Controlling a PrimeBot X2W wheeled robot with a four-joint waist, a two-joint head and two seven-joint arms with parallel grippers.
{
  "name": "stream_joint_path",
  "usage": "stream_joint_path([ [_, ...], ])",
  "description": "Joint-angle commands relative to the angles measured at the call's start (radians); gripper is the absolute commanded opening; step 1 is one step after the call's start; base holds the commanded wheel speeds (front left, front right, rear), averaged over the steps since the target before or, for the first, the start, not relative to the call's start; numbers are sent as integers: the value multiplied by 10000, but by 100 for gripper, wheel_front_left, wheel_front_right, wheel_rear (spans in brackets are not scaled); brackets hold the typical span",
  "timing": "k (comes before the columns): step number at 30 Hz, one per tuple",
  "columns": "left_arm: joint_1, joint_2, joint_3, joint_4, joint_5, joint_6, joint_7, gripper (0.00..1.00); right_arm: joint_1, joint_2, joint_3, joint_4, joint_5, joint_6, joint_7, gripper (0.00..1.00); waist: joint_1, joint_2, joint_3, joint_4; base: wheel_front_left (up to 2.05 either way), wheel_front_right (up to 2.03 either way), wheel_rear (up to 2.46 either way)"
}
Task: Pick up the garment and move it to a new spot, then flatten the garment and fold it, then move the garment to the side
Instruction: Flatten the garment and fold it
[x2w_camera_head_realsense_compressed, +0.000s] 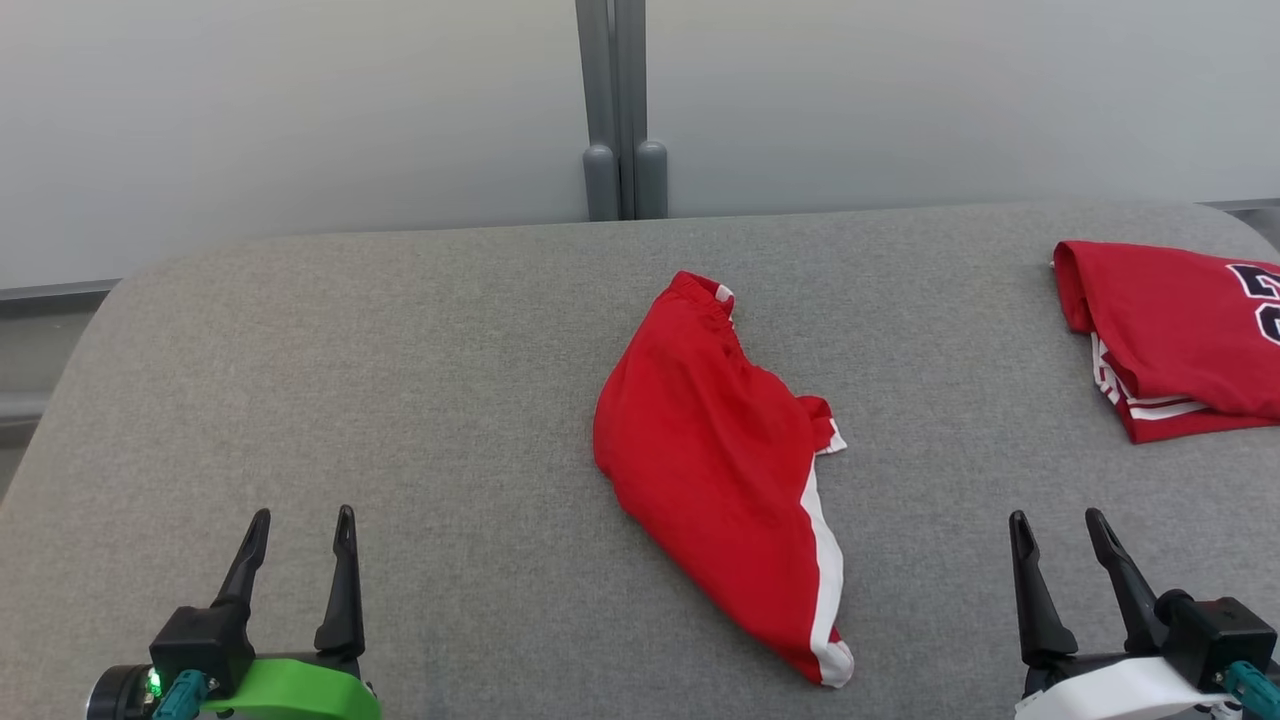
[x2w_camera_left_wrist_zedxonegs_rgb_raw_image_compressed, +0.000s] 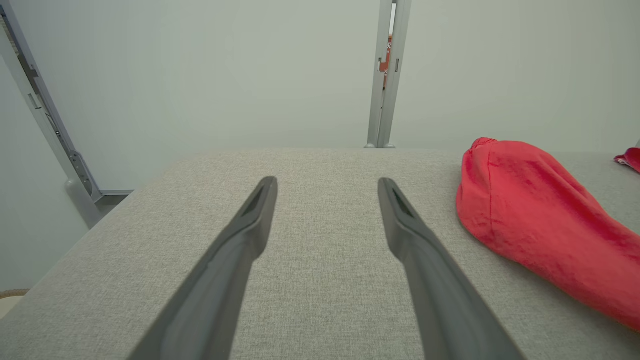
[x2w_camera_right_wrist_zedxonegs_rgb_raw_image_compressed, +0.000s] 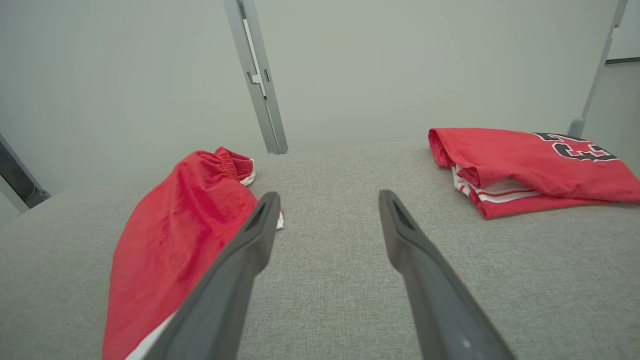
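The garment (x2w_camera_head_realsense_compressed: 715, 455) is a pair of red shorts with a white side stripe, lying crumpled in the middle of the grey padded table (x2w_camera_head_realsense_compressed: 400, 350). The left wrist view has the garment (x2w_camera_left_wrist_zedxonegs_rgb_raw_image_compressed: 540, 220) at its right; the right wrist view has the garment (x2w_camera_right_wrist_zedxonegs_rgb_raw_image_compressed: 175, 240) at its left, partly behind one finger. My left gripper (x2w_camera_head_realsense_compressed: 302, 522) hovers open at the lower left, well short of the garment. My right gripper (x2w_camera_head_realsense_compressed: 1058, 522) is open at the lower right, a little to the right of the shorts' lower end. Both grippers (x2w_camera_left_wrist_zedxonegs_rgb_raw_image_compressed: 326, 184) (x2w_camera_right_wrist_zedxonegs_rgb_raw_image_compressed: 327, 197) hold nothing.
A folded red jersey (x2w_camera_head_realsense_compressed: 1175, 335) with white trim and dark lettering lies at the table's far right edge; the jersey (x2w_camera_right_wrist_zedxonegs_rgb_raw_image_compressed: 525, 167) sits ahead and right of my right gripper. Behind the table stand a pale wall and a grey post (x2w_camera_head_realsense_compressed: 620, 110).
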Motion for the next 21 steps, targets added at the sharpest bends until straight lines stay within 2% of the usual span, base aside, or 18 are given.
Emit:
stream_joint_path([
  [1,133,49,47,-18,131,35,-1,100,155,22,-9,-22,-54,-17,-28,100,0,0,-7,17,0,0,0],
  [21,135,-17,63,-50,167,6,-1,100,76,40,71,104,-34,-17,-28,100,0,0,95,86,0,0,0],
])
